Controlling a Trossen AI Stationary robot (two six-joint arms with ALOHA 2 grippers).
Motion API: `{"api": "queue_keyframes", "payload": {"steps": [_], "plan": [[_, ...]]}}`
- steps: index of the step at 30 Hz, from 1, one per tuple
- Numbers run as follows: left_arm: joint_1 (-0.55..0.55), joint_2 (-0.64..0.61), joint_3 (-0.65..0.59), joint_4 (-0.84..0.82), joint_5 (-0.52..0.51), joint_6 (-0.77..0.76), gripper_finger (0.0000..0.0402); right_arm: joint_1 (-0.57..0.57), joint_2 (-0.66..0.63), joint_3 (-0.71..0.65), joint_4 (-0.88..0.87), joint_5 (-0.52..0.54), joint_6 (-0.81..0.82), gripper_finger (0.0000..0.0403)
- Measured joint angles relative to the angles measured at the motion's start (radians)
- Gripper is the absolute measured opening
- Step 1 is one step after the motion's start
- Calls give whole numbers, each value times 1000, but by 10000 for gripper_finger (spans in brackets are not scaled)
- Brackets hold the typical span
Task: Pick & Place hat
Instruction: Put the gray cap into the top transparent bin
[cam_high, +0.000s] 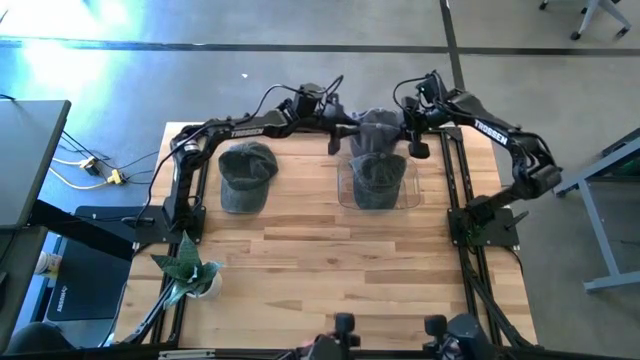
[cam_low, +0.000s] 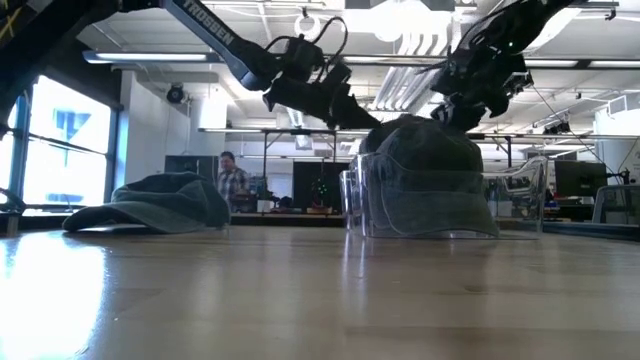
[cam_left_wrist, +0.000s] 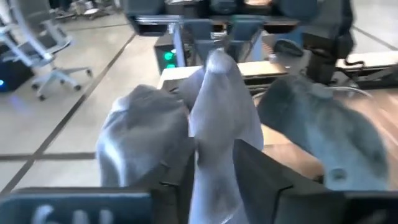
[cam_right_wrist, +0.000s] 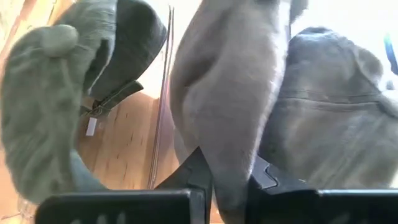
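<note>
Three grey caps show. One cap (cam_high: 245, 175) lies on the table's left half, brim down (cam_low: 160, 200). A second cap (cam_high: 378, 185) sits inside a clear container (cam_high: 410, 197) right of centre. The third hat (cam_high: 378, 126) hangs over the container's far side, between my two grippers. My left gripper (cam_high: 348, 138) is at its left side and my right gripper (cam_high: 408, 138) at its right side. Only the right one is shut on the hat's cloth. In the low view the held hat (cam_low: 405, 130) bulges above the container's rim (cam_low: 520, 175). My left gripper has a raised fold of the hat's cloth (cam_left_wrist: 217, 118) between its two opening fingers (cam_left_wrist: 267, 180). It comes nearly level from the table's left side. The hat is lifted clear of the table. One layer or several, I cannot tell. My right gripper pinches a hanging fold of the same hat (cam_right_wrist: 230, 106) between its two fingers (cam_right_wrist: 196, 171). It slants down from the table's far right. The cloth bulges on either side of the fingers, above the container.
A potted plant (cam_high: 190, 270) stands near the table's front left corner. The near half of the wooden table (cam_high: 330, 280) is bare wood. A person (cam_low: 232, 182) stands in the room far behind the table.
</note>
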Motion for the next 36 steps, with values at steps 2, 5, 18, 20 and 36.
{"api": "queue_keyframes", "payload": {"steps": [2, 5, 18, 20, 36], "plan": [[12, 0, 0, -10, -14, -9, 131, 0, 16, 0, 11, 4, 15, 38], [24, 0, 0, -45, -72, -13, 158, -4, 32, 0, 43, 26, 69, 30], [23, 0, 0, -78, -154, -162, 168, -96, 38, 0, 91, -128, 326, 123], [23, 0, 0, -78, -167, -184, 164, -113, 38, 0, 91, -120, 364, 151], [45, 30, 0, -80, -281, -471, 80, -135, 25, 0, 143, 97, 687, 195]]}}
